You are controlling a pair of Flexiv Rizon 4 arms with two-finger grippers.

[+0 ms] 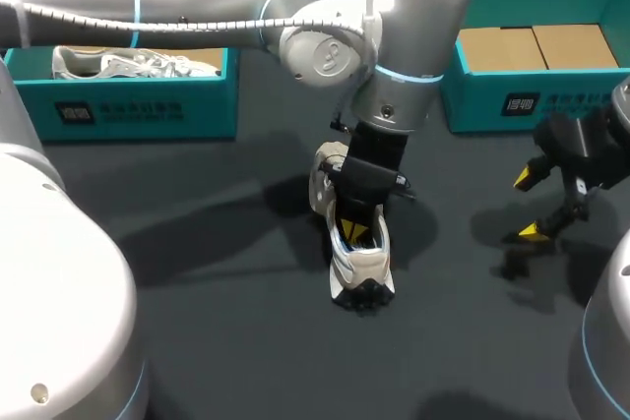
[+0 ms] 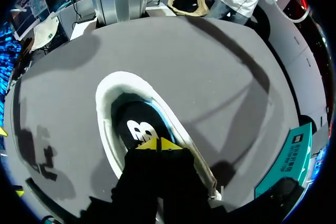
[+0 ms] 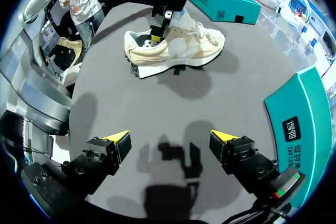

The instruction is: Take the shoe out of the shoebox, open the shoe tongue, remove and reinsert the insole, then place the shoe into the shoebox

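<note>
Nearest, the shoe is seen standing on its sole on the dark counter, out of any box, with its heel turned toward the robot and its toe pointing away. It is taken as the landmark here. Its mouth is spread open, so that the dark insole is laid bare down to the heel.

Into that mouth the left end effector is lowered from above. Its yellow tips are drawn together to a narrow point and held over the heel part of the insole. Whether a fold of the insole is nipped between them cannot be told. The posture is judged to serve the insole step: closed tips pass down the tight opening more easily than spread ones.

Off to the right of the shoe, well apart from it, the right end effector is held low over bare counter with its fingers spread wide and nothing between them. It is probably kept there so that the shoe can be steadied or taken over when needed.

Beyond the shoe and to its right, an empty shoebox is set with only its cardboard floor showing, presumably left free for the return. Beyond the shoe and to its left, a second shoebox is seen with another pale shoe lying inside.
</note>
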